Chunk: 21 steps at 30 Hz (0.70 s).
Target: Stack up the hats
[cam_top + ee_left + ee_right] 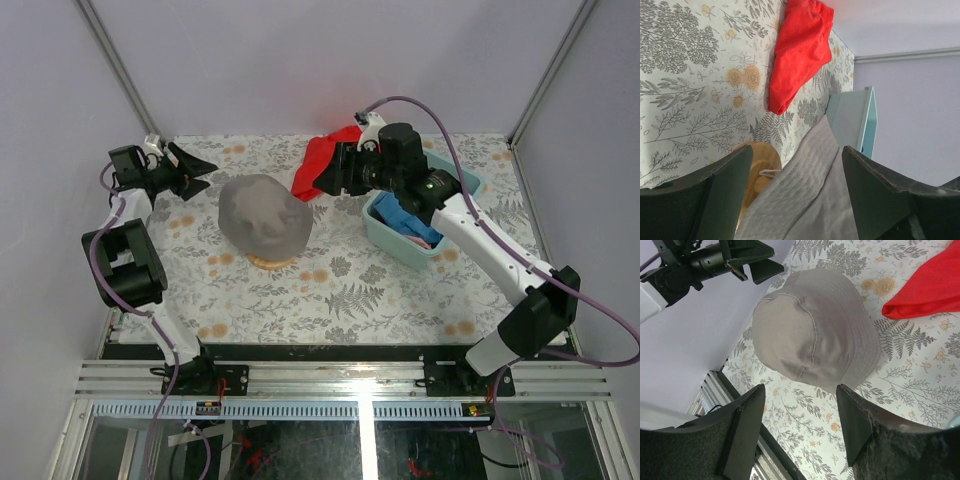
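Two grippers spread, both empty.
Centre-left, grey fabric bucket hat [265,215] caps round wooden stand [268,262]; blue hat [395,212] and pink hat [425,238] in teal plastic bin [392,243], right. Farther: left gripper [200,172] upper left; right gripper [332,175] by flat red cloth [318,165], upper centre.

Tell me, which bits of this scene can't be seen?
Pale blue plastic bin, top view: the right arm covers most of it; only blue fabric and pink fabric show.
Round wooden stand, top view: the grey fabric bucket hat hides all but its base edge.
Flat red cloth, right wrist view: cut off by the edge.
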Each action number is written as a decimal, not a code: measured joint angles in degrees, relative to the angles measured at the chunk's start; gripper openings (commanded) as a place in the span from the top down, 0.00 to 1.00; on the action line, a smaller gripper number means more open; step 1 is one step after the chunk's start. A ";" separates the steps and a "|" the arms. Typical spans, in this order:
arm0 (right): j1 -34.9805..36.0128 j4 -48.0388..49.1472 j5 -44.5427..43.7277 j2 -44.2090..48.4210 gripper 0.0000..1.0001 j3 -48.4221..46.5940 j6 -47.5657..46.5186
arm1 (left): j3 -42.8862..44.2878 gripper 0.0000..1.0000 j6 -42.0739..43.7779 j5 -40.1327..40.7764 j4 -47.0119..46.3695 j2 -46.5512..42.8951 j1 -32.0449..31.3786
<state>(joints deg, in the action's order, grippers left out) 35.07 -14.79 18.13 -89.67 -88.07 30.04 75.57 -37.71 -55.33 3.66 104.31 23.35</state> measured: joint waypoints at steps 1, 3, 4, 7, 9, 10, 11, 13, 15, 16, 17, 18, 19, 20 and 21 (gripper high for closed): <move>-0.17 0.07 0.00 0.66 0.34 0.26 -0.07 | 0.57 0.29 0.50 -0.70 0.22 0.94 0.02; -0.59 0.02 0.00 1.60 0.34 0.79 -0.09 | 1.60 0.31 1.36 -2.69 0.44 2.64 0.00; -0.83 0.04 0.00 1.88 0.34 1.03 -0.09 | 2.01 0.32 1.62 -3.67 0.44 3.30 -0.07; -1.42 0.00 -0.02 1.99 0.34 1.68 -0.07 | 2.51 0.33 2.25 -5.95 0.46 4.28 -0.61; -1.55 -0.07 -0.02 1.97 0.34 2.12 -0.04 | 2.51 0.33 2.93 -7.13 0.63 4.33 -0.96; -1.62 -0.11 -0.02 1.95 0.34 2.19 -0.04 | 2.51 0.33 3.39 -7.69 0.76 4.33 -1.22; -1.64 -0.11 -0.02 1.90 0.34 2.19 -0.04 | 2.51 0.34 3.96 -8.15 1.05 4.33 -1.51; -1.66 -0.11 -0.04 1.86 0.34 2.21 -0.02 | 2.51 0.34 4.87 -9.01 2.05 4.35 -1.99; -1.66 -0.11 -0.04 1.86 0.34 2.23 -0.02 | 2.51 0.37 5.68 -9.81 2.99 4.37 -2.49; -1.68 -0.11 -0.04 1.84 0.34 2.23 0.00 | 2.51 0.40 6.01 -10.14 3.39 4.37 -2.75; -1.68 -0.11 -0.04 1.79 0.34 2.23 0.02 | 2.51 0.44 6.40 -10.43 3.78 4.37 -2.84; -1.70 -0.11 -0.04 1.75 0.34 2.23 0.04 | 2.51 0.49 6.56 -10.60 4.02 4.37 -2.99; -1.73 -0.11 -0.04 1.70 0.34 2.23 0.15 | 2.51 0.52 6.95 -10.78 4.26 4.39 -3.08; -1.75 -0.11 -0.07 1.64 0.34 2.25 0.20 | 2.51 0.55 7.28 -10.88 4.83 4.42 -3.19; -1.75 -0.09 -0.07 1.64 0.34 2.36 0.22 | 2.51 0.56 7.85 -10.99 5.44 4.48 -3.30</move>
<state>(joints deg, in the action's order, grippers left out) 33.32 -14.87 18.06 -88.03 -85.71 30.26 78.08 -29.87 -66.32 9.10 108.79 20.05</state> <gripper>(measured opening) 0.657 0.496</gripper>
